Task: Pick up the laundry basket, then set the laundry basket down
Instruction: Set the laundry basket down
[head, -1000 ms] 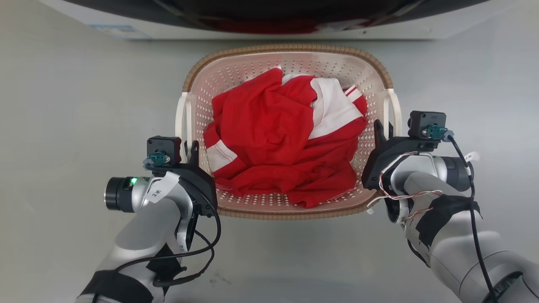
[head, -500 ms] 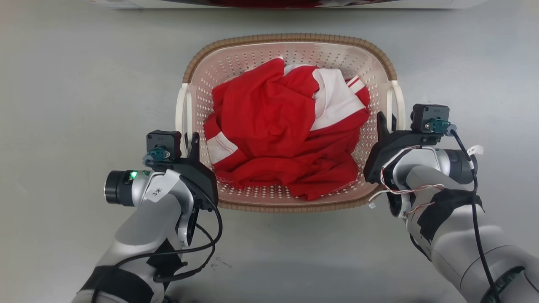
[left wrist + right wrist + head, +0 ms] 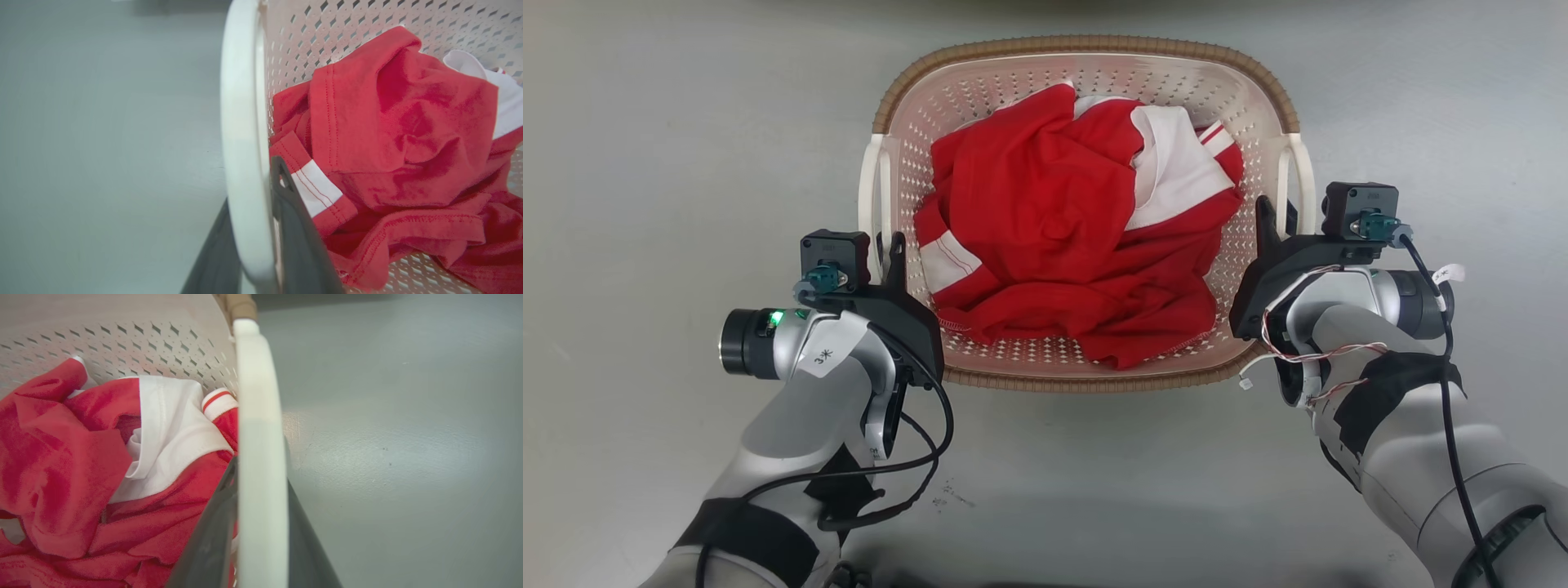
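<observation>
While clamped at both ends like this, sitting square in front of the robot over the grey floor (image 3: 645,204): one laundry basket (image 3: 1086,42), piled with red-and-white clothes (image 3: 1062,245). Can't tell for sure whether lifted clear or resting on the floor.

Makes sense to grab both sides at once. Good for a level load, no clothes sliding to one end, and no twisting a flimsy plastic rim from a single corner.

Left gripper (image 3: 882,247) pinched onto the left handle (image 3: 866,204): inside finger (image 3: 302,245) tucked against the perforated wall next to the clothes, outside finger (image 3: 212,261) on the floor side, white bar squeezed in the middle. Same deal for the right gripper (image 3: 1276,216) on the right handle (image 3: 1304,184): clothes-side finger (image 3: 204,547) and floor-side finger (image 3: 310,555) closed tight around the bar. Both grabs near the robot-side end of the handle rather than mid-handle, so possibly a bit heavy on the far side.

Pose-wise: forearms coming in from the lower corners of the head view, elbows out wide, wrists turned to aim the fingers away from the robot along the basket's flanks. Pretty much mirror images, with the right one reaching slightly further out. Looks like somewhere in the carry, set-down not done yet. Worth matching both heights on the way down to avoid a tip.
</observation>
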